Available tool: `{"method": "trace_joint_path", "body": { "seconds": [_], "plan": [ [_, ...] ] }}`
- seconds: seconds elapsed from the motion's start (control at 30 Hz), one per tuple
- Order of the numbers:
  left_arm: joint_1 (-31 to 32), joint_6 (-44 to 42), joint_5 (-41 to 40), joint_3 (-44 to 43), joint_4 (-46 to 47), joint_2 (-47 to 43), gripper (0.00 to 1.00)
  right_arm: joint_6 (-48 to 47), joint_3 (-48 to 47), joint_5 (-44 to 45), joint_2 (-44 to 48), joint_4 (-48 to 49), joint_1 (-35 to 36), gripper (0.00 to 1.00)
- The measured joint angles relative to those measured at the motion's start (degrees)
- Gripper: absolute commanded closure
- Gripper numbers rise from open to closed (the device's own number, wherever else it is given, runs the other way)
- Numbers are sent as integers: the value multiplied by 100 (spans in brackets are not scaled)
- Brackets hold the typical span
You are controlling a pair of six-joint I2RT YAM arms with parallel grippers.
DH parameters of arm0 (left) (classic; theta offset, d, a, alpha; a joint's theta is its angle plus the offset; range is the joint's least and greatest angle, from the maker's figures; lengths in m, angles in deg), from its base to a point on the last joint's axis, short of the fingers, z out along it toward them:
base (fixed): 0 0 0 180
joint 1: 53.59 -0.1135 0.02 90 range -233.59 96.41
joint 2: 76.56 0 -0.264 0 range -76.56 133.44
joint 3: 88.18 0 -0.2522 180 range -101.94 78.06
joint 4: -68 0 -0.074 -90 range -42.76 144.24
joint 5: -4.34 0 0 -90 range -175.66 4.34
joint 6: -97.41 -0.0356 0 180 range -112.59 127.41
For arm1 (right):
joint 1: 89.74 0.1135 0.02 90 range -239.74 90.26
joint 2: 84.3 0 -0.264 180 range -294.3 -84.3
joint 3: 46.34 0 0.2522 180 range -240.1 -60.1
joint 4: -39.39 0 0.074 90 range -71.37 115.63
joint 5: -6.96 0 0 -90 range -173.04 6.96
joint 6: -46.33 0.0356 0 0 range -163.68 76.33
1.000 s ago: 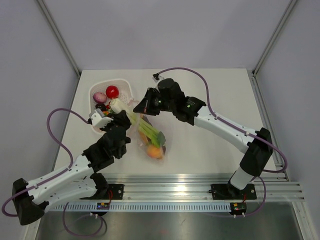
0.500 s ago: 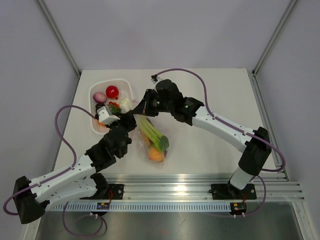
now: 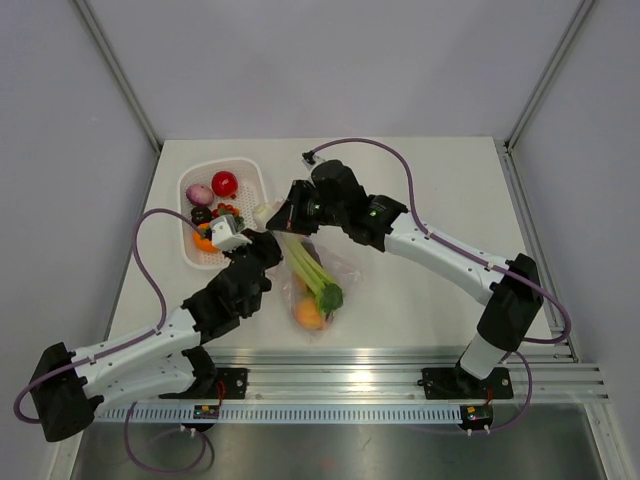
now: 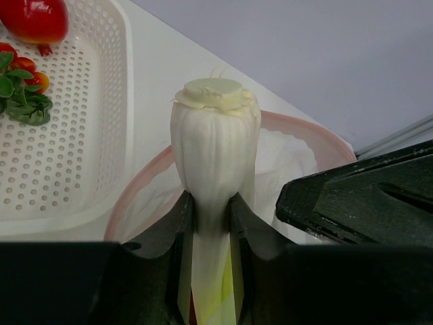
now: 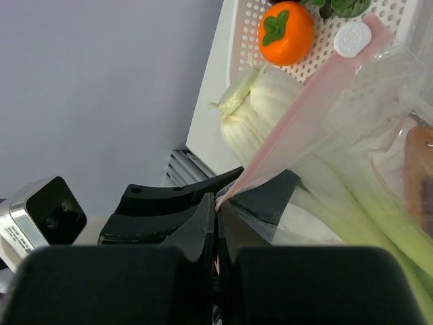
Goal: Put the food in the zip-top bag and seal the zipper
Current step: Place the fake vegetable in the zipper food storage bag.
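Left gripper point(image 4: 211, 218) clamped on white end of celery point(image 4: 215, 135). Stalk lies leaf-first in bag point(image 3: 335, 275), white end sticking out of mouth. Right gripper point(image 5: 216, 203) pinched tight on pink zipper point(image 5: 304, 108), holding mouth up. In bag: orange point(image 3: 309, 315). Beside bag, in basket point(image 3: 252, 170): tomato point(image 3: 225, 183), onion point(image 3: 200, 193), eggplant point(image 3: 201, 214), small orange fruit point(image 5: 285, 24). Judgement: about midway; basket items unloaded, zipper unsealed.

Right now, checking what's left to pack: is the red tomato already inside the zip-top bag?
No, the red tomato lies in the white basket, outside the zip-top bag.
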Motion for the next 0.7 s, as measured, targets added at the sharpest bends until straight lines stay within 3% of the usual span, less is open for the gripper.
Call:
{"method": "trace_joint_path", "body": {
  "seconds": [0.07,0.1,0.13,0.17,0.37,0.53,0.57,0.63,0.7],
  "plan": [
    [0,-24,31,0,-48,-79,95,0,26,-2,13,7,0,96],
    [0,-57,50,0,-87,-138,88,0,50,-4,28,24,0,96],
    [0,-94,63,0,-118,-192,70,-4,79,-4,52,35,0,96],
    [0,-153,94,-2,-153,-249,64,-17,103,-4,74,50,0,96],
    [-52,-514,245,-92,-535,-501,42,-70,326,-4,293,131,2,97],
    [-225,-839,352,-175,-863,-903,38,-120,463,-31,426,155,9,97],
    [-245,-918,356,-225,-933,-1014,43,-144,487,-33,446,173,9,97],
    [-260,-1080,352,-369,-1032,-1233,63,-216,560,-35,520,181,11,98],
    [-273,-1263,343,-498,-1047,-1440,68,-275,597,-35,573,181,11,98]
  ]
}}
